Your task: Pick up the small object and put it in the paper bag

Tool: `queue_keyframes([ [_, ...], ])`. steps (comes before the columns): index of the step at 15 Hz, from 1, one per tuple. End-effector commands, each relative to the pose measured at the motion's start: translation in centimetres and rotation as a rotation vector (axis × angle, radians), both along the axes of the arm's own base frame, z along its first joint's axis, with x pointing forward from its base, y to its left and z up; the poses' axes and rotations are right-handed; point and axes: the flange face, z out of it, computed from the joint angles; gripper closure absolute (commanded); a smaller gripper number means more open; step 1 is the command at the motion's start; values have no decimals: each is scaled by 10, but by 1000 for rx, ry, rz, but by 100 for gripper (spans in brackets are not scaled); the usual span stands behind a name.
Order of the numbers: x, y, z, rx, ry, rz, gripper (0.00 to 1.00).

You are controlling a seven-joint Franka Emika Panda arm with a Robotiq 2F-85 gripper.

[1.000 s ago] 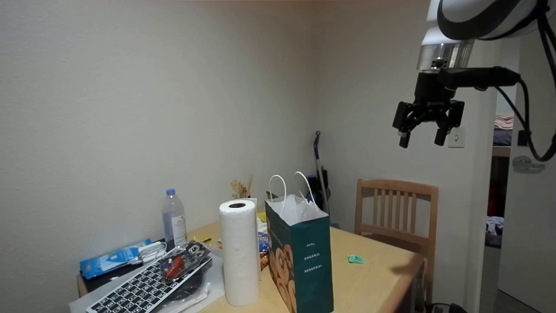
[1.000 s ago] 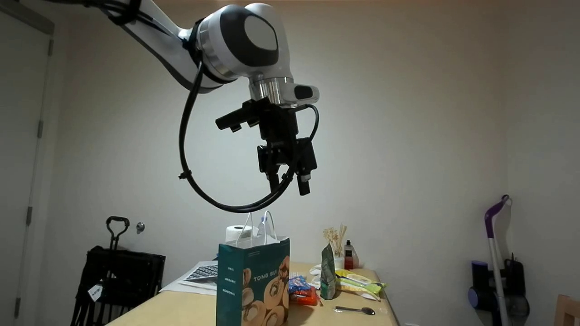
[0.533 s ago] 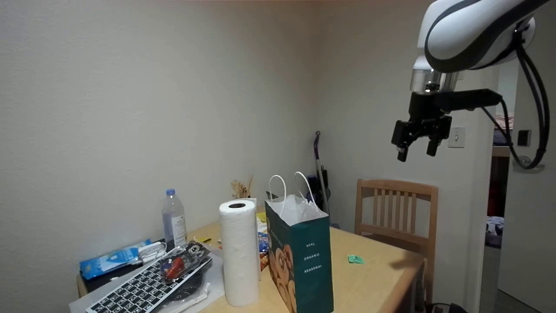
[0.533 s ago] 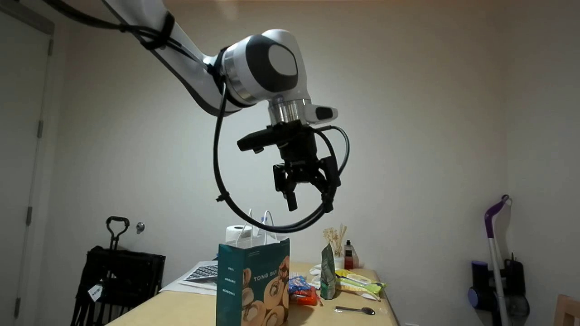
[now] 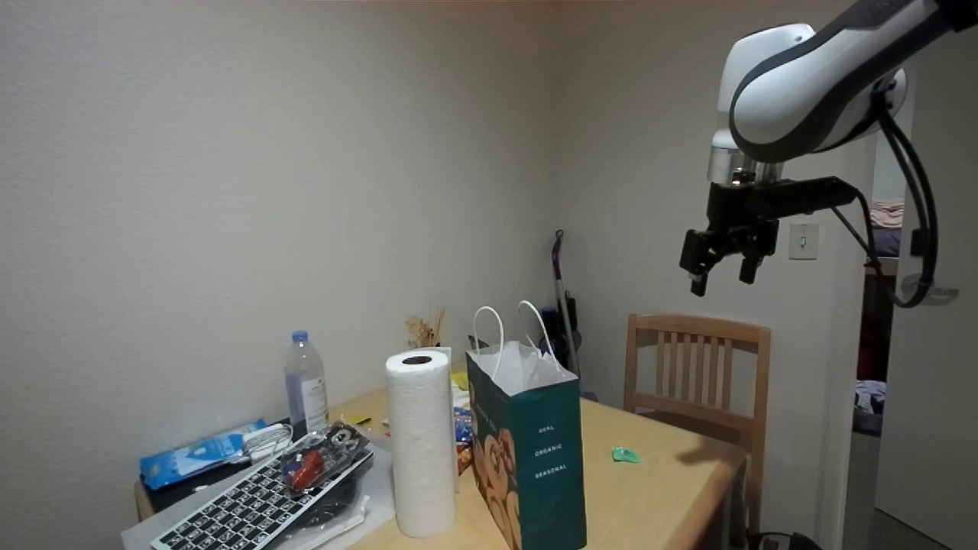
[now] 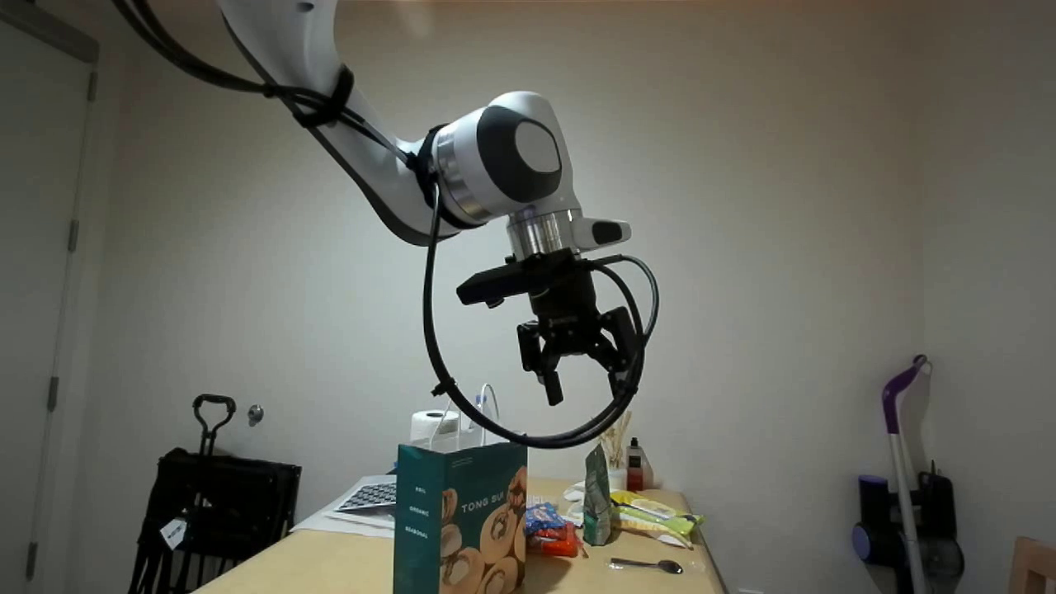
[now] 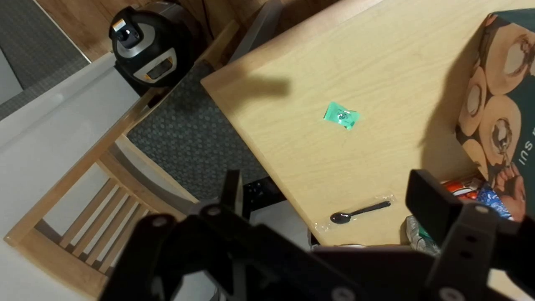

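Between the dark teal paper gift bag (image 5: 546, 466) and the worktop (image 7: 388, 146) corner beside the wooden chair (image 5: 699, 327), I can see the small teal-green packet (image 7: 342, 115) lying flat. The bag stands upright, its white inside showing at the top. High over the worktop's level hangs the claw (image 5: 723, 279), released, its two fingers well apart. Farther along the chair-side edge lies a plastic-wrapped black spoon (image 7: 363, 211); across the bag from the packet stands an upright paper towel roll (image 5: 422, 443).

arm (image 5: 787, 103): lowered in both exterior views | jaws: down with it, nearer the table (image 5: 634, 496)
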Motion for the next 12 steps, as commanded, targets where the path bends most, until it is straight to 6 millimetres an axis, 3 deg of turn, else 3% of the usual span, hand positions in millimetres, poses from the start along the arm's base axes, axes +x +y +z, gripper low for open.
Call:
queue_keyframes([
  [1, 5, -1, -9, -4, 22, 3, 0],
  [6, 32, -16, -87, 1, 174, 40, 0],
  [10, 32, -42, -155, -7, 363, 167, 0],
  [11, 33, -48, -164, -3, 399, 203, 0],
  [12, 25, -35, -150, 10, 345, 124, 0],
])
